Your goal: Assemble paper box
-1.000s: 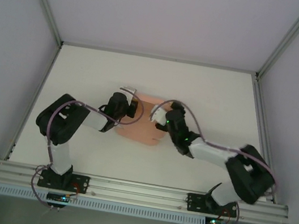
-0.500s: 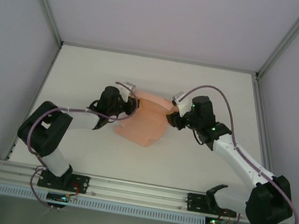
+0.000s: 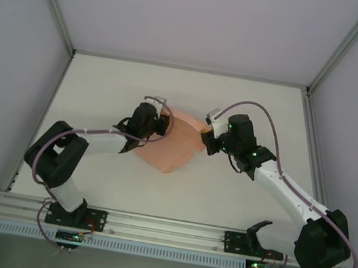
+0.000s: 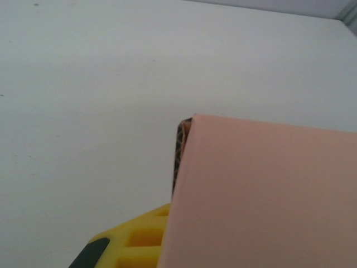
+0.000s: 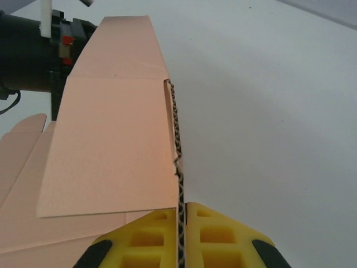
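Pinching the paper box [image 3: 175, 148] by its edge, right gripper [image 5: 182, 209] just right of the table [image 3: 258, 113] centre, box at centre, left gripper [image 3: 164, 126] just left, box gripped by both

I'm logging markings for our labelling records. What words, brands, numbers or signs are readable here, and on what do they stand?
None: no readable text in any view.
The salmon-pink corrugated card paper box is plain on every face shown.
The yellow finger pads of the right gripper carry no marks.
The white table is unprinted.
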Available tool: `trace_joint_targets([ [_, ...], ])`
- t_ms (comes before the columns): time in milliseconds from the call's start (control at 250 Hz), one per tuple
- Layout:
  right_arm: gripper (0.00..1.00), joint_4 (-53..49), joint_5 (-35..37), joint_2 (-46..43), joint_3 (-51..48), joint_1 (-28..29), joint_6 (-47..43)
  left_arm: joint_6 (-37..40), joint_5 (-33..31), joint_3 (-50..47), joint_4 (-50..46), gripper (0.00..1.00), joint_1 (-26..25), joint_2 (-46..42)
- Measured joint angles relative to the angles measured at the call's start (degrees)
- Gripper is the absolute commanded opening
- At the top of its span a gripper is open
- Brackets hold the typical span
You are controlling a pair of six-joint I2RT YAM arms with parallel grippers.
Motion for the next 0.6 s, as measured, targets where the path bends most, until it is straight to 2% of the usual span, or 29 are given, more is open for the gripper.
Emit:
trace_joint_targets([
  [140,0.0,0.9,1.7,0.0,-0.1,0.6,0.7,-1.0,-3.1,2.0,-1.6,0.11,-0.9,1.1],
  [440,0.0,0.5,0.8,0.0,-0.4,0.8,1.4,-0.3,-2.8,4.4,-6.2,0.1,-0.9,1.8],
  [600,0.0,-0.3,-1.6,1.6,-0.4,0.5,0.8,2.3,1.5,1.8,-4.4,0.13,0.3,1.8],
])
